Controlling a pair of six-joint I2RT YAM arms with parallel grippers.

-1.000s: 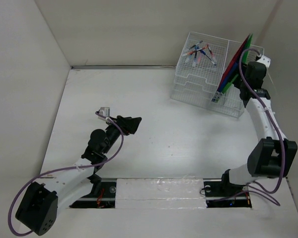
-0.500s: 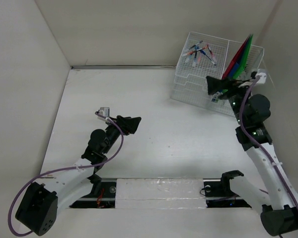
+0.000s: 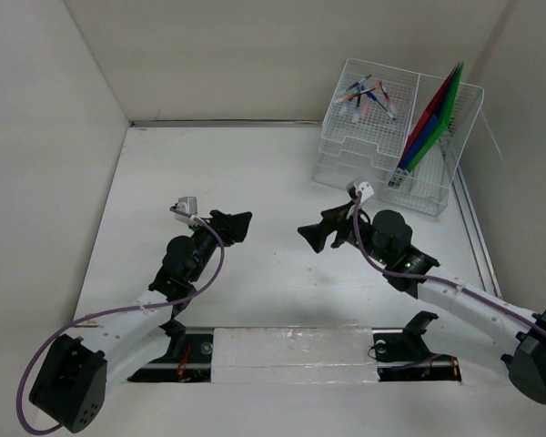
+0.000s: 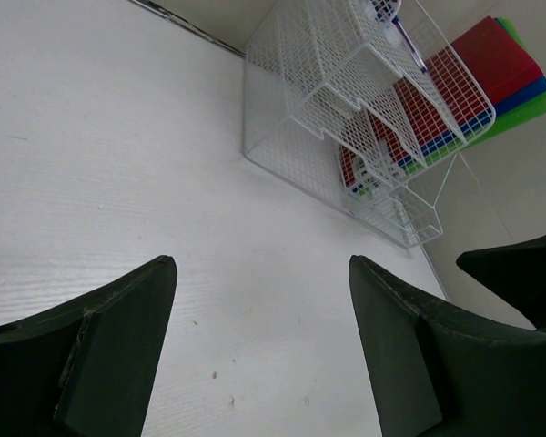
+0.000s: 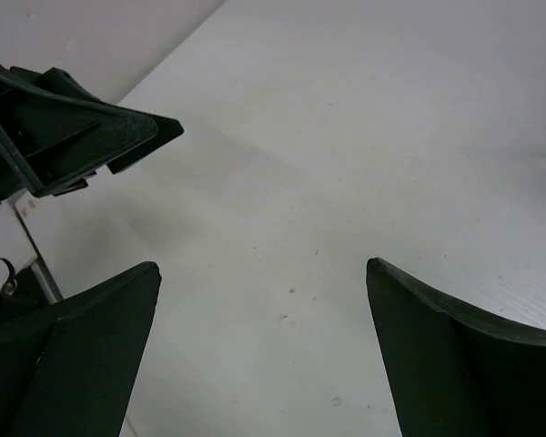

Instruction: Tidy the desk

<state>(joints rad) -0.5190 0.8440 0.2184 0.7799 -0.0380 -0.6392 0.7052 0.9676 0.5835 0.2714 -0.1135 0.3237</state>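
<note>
The white desk (image 3: 282, 182) is bare in its middle. My left gripper (image 3: 244, 224) is open and empty, held low over the desk left of centre; in the left wrist view (image 4: 259, 264) only desk shows between its fingers. My right gripper (image 3: 308, 235) is open and empty, facing the left gripper across a small gap; in the right wrist view (image 5: 262, 266) the desk shows between its fingers and the left gripper (image 5: 82, 137) appears at the upper left.
A white wire-mesh organizer rack (image 3: 396, 137) stands at the back right, with several pens (image 3: 369, 95) in its top tray and red, blue and green folders (image 3: 429, 123) upright in its side slot. It also shows in the left wrist view (image 4: 364, 100). White panels wall the sides.
My right arm has swung from the rack's folder slot down and left to the desk's middle. My left arm has barely moved.
</note>
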